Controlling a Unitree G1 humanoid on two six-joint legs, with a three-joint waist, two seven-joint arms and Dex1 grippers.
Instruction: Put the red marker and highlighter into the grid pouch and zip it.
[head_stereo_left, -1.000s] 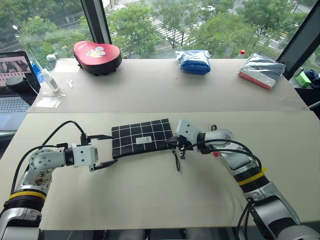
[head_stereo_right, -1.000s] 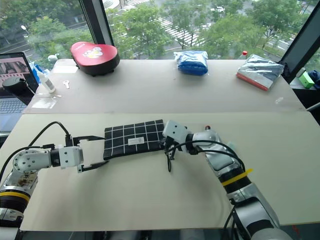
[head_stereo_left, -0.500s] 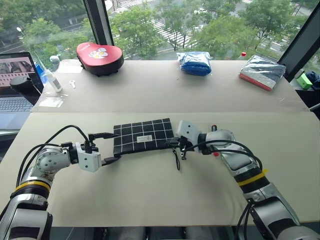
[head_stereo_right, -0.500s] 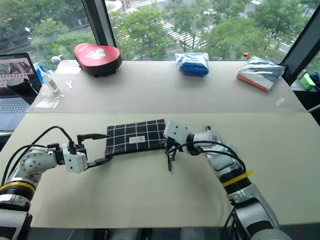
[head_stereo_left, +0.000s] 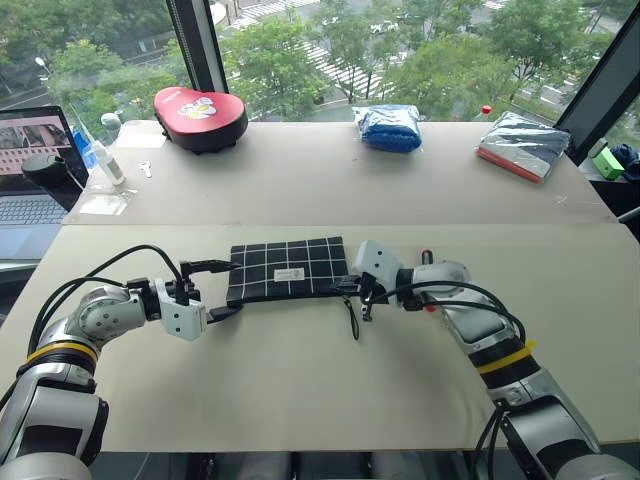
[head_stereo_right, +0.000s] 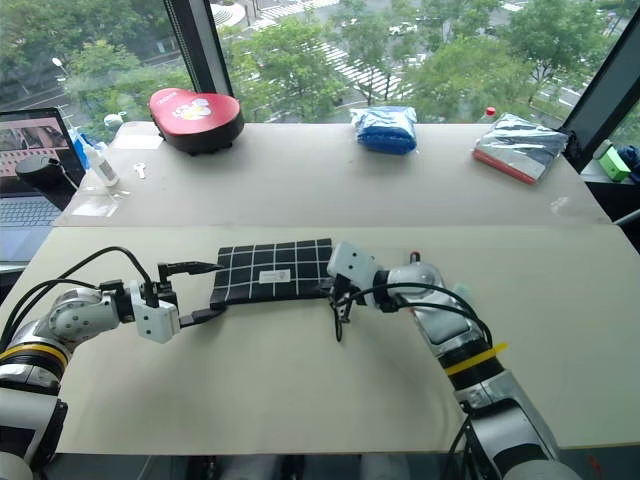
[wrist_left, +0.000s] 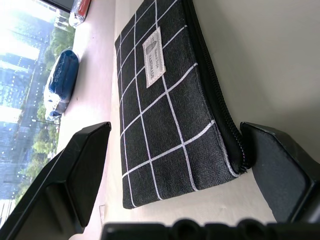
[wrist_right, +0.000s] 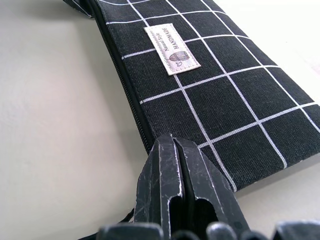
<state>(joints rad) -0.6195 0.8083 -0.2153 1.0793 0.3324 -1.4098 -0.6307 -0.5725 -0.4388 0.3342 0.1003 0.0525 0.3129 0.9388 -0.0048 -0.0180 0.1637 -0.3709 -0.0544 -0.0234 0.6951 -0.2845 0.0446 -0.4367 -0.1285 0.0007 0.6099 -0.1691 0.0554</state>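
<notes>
The grid pouch (head_stereo_left: 288, 268) is held up above the near table by my right gripper, black with white lines and a small white label, its zipper line closed along the near edge. My left gripper (head_stereo_left: 221, 289) is open at the pouch's left end, one finger (wrist_left: 80, 170) on each side of that corner, the near one touching it. At the pouch's right end my right gripper (head_stereo_left: 347, 287) is shut, fingertips against the zipper edge. The black zipper strap (head_stereo_left: 355, 320) trails from under them; I cannot tell whether it is pinched. The red marker is partly hidden behind my right arm.
On the far table stand a red rounded case (head_stereo_left: 200, 108), a blue wrapped bundle (head_stereo_left: 388, 125) and a silver packet (head_stereo_left: 523, 140). A laptop (head_stereo_left: 25, 170) and a small bottle (head_stereo_left: 108, 160) sit at the far left. A seam (head_stereo_left: 300, 224) divides the two tables.
My left gripper has rolled and edged toward the pouch, so its fingers now flank the left corner. The right gripper has stayed where it was; the pouch's left end has swung a little toward the back.
</notes>
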